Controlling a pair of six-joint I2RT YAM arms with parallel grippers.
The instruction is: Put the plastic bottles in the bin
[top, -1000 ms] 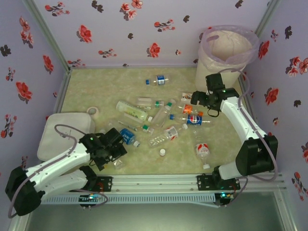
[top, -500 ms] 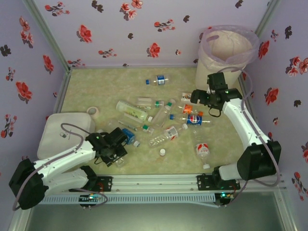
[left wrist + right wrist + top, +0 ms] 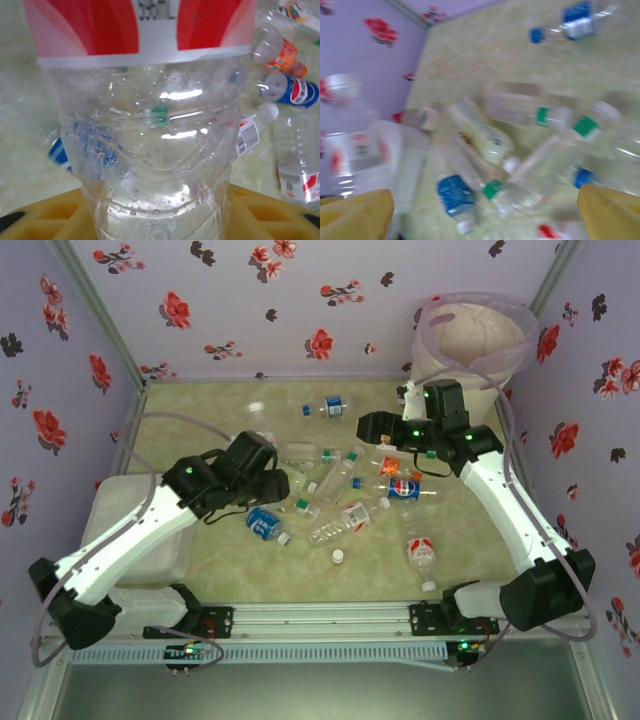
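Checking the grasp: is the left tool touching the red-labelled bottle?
Touching. Left wrist view: the red-labelled bottle sits wedged between the yellow fingers of the left tool.

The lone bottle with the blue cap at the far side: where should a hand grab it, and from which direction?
The blue-capped bottle lies flat on its side, apart from the pile, with bare table along both long sides. So grip its middle, at the blue label, coming straight down from above, with the fingers across its narrow width.
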